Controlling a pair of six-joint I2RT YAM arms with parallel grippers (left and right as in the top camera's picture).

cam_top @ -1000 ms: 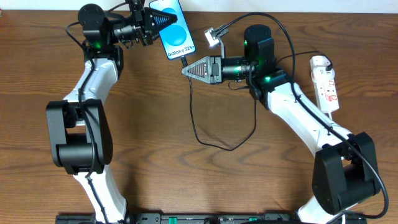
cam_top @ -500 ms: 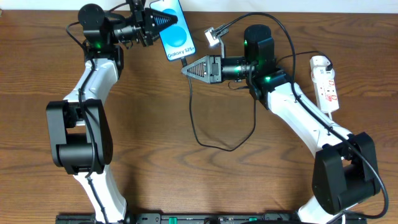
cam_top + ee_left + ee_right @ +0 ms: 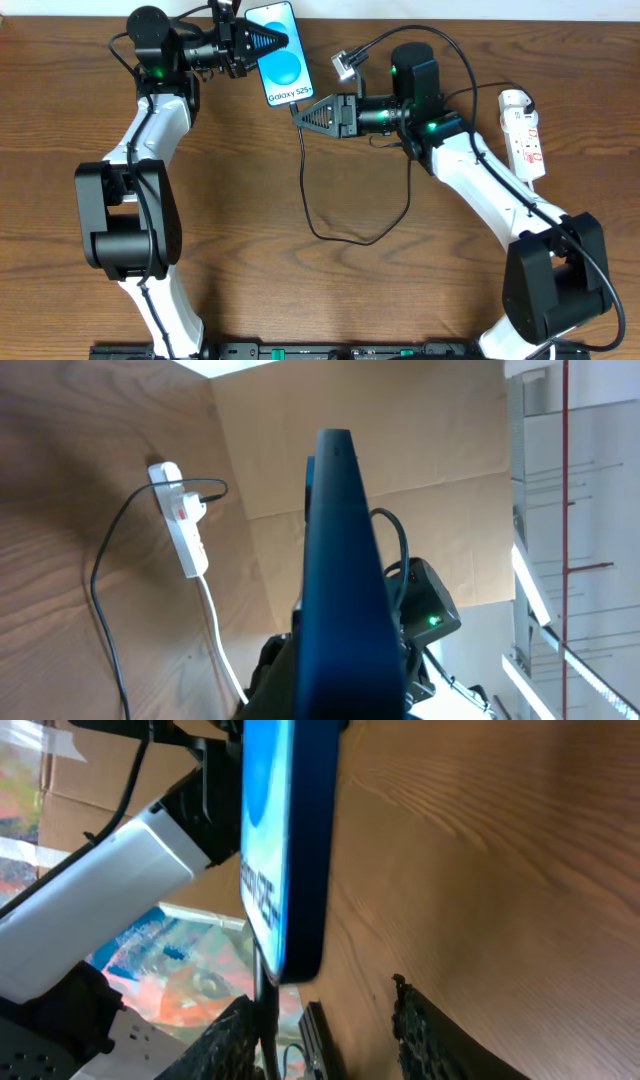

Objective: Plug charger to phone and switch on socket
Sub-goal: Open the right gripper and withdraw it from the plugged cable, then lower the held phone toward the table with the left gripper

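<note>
My left gripper [image 3: 262,42] is shut on the phone [image 3: 280,55] and holds it off the table at the back, its light blue "Galaxy S25" screen facing up. In the left wrist view the phone [image 3: 340,560] shows edge-on. The thin black charger cable [image 3: 312,200] hangs from the phone's lower end, loops over the table and runs toward the white socket strip [image 3: 525,135] at the far right. My right gripper [image 3: 302,110] is open just below the phone's lower end. In the right wrist view the phone [image 3: 290,850] is above the spread jaws [image 3: 322,992], and the cable [image 3: 262,1010] runs beside the left finger.
The socket strip [image 3: 185,525] with its thick white cord [image 3: 220,640] lies near the table's right edge. A small grey wrist camera is mounted on my right gripper. Cardboard stands beyond the table's right edge.
My right gripper has opened and moved down slightly. My left gripper has shifted the phone a little, its lower end now nearer the front.
</note>
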